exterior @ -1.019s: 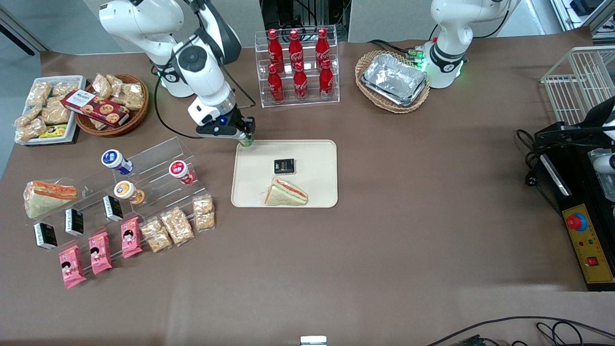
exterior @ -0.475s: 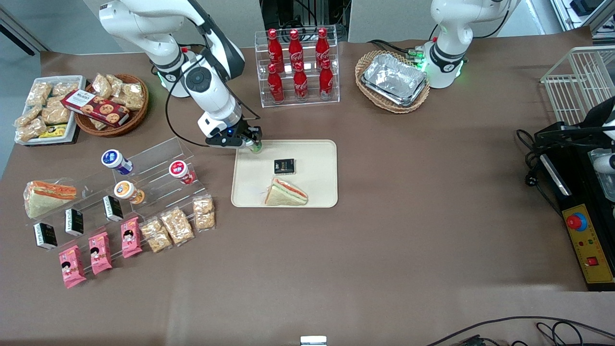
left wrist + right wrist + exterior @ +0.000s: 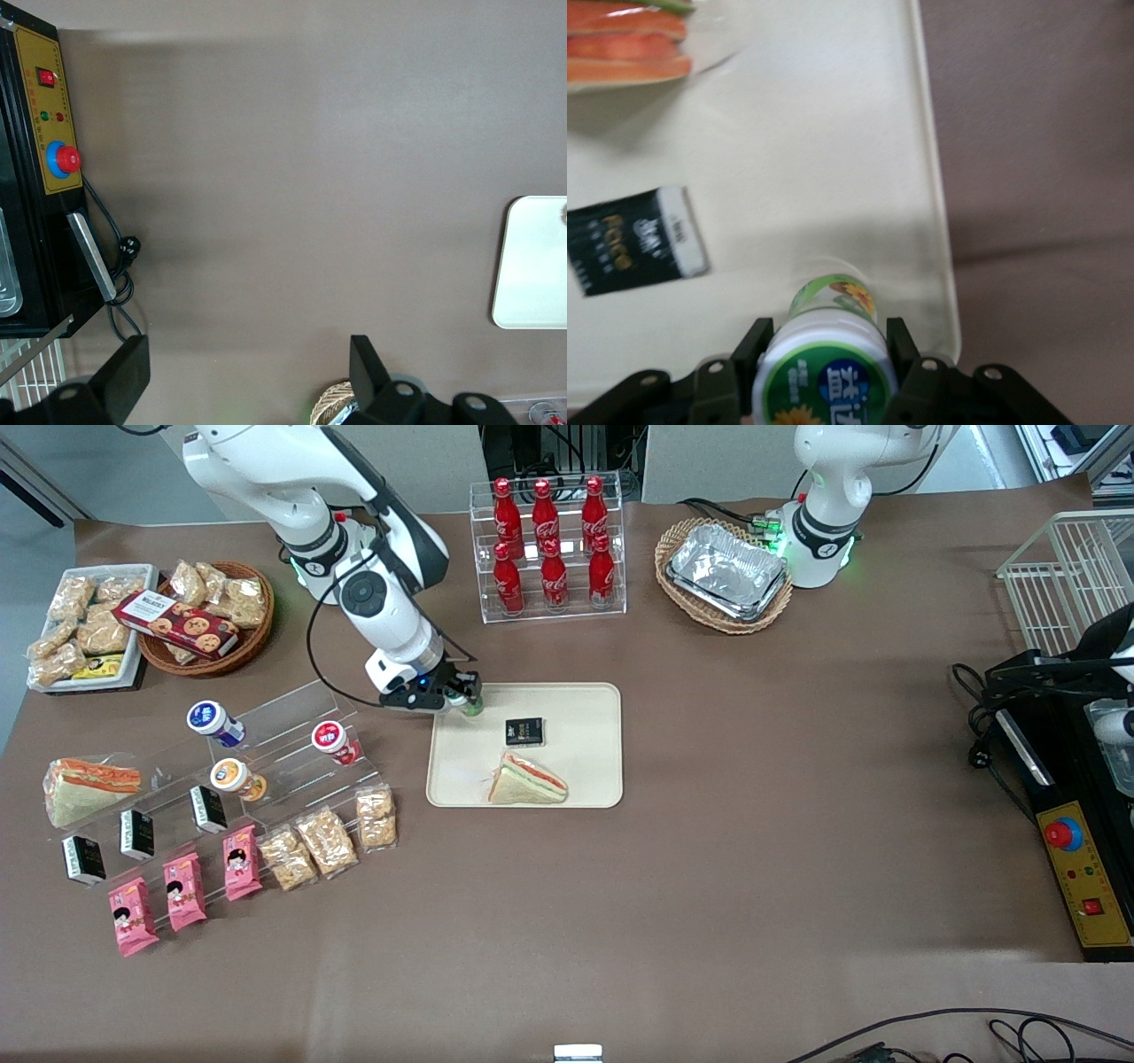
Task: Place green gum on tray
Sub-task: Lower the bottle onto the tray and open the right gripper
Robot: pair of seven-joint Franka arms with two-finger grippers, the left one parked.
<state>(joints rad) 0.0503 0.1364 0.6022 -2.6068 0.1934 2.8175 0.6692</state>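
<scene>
My right gripper (image 3: 467, 701) is shut on the green gum (image 3: 473, 708), a small bottle with a green body. It holds the bottle low over the cream-beige tray (image 3: 585, 708), at the tray's corner farthest from the front camera on the working arm's end. In the right wrist view the gum's white lid with its green label (image 3: 828, 367) sits between the two black fingers (image 3: 756, 347), and its base points down at the tray (image 3: 833, 159). I cannot tell whether the base touches the tray.
A black packet (image 3: 524, 732) and a wrapped sandwich (image 3: 528, 779) lie on the tray, nearer the front camera than the gum. An acrylic stand with blue (image 3: 213, 722), red (image 3: 332, 741) and orange (image 3: 236, 778) bottles is toward the working arm's end. A cola rack (image 3: 549, 549) stands farther back.
My gripper has lowered the green gum over the tray corner.
</scene>
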